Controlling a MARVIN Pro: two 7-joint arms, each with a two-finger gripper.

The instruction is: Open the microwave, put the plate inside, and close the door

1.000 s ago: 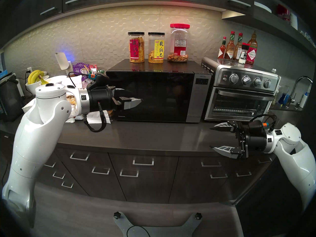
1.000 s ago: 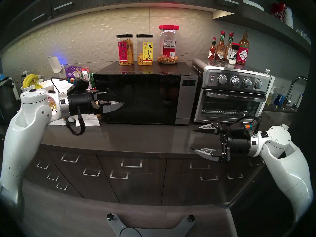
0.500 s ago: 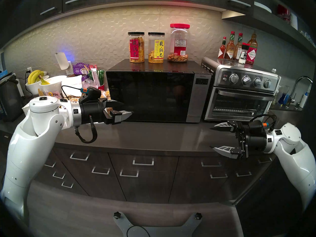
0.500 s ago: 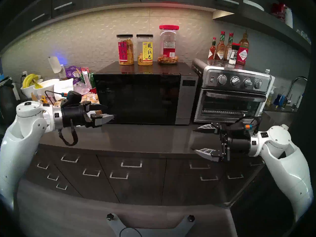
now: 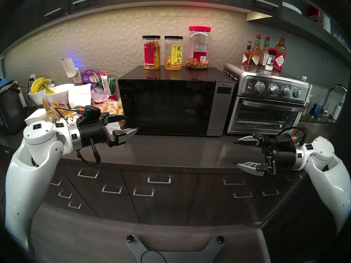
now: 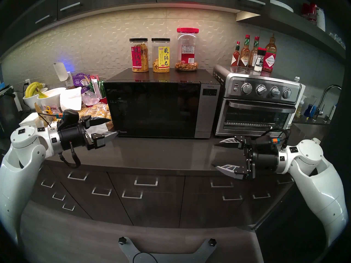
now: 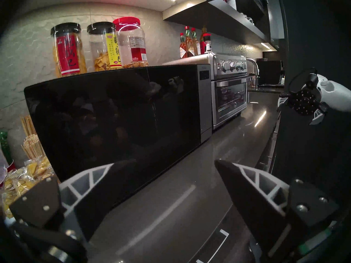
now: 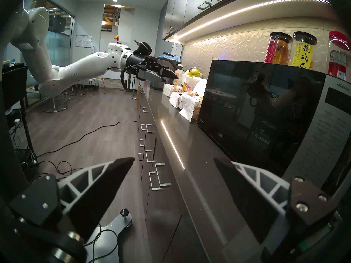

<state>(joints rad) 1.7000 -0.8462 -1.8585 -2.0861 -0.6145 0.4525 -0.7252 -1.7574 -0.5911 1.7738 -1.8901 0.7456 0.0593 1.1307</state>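
Observation:
The black microwave stands at the back of the countertop. Its glossy door is shut, and also shows in the left wrist view and the right wrist view. My left gripper is open and empty. It hovers just above the counter at the door's lower left corner, without touching it. My right gripper is open and empty. It hangs over the counter's front edge, below the toaster oven. The plate is not in view; the dark glass hides the inside.
A steel toaster oven stands right of the microwave, with sauce bottles on top. Three jars stand on the microwave. Banana bowls and snack packets crowd the left. A bare strip of countertop lies in front.
My left arm has dropped and pulled back left, from in front of the door's left half to its lower left corner. The door stays shut. The right arm has not moved.

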